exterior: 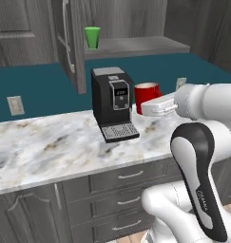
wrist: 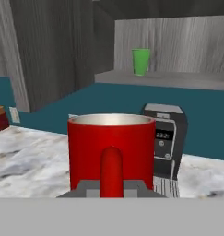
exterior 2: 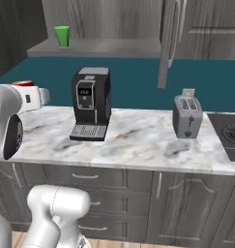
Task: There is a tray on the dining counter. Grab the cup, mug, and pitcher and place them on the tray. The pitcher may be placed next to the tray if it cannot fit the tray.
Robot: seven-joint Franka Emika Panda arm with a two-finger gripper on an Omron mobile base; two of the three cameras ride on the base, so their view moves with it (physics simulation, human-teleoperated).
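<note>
Marbled surface (exterior: pixel 50 142) under the coffee machine (exterior: pixel 112 102). Tool (wrist: pixel 111 186) clamped on red mug (wrist: pixel 111 150), right of machine, arm level. Green cup (exterior: pixel 92 37) on shelf above.

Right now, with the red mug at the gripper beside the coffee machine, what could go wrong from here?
1. The gripper is shut on the mug by its handle alone; the mug could swing or slip while being carried.
2. The coffee machine stands close beside the mug; a sideways swing could knock it.
3. The cup sits on a high shelf by an open cabinet door, so reaching it later may be awkward.
</note>
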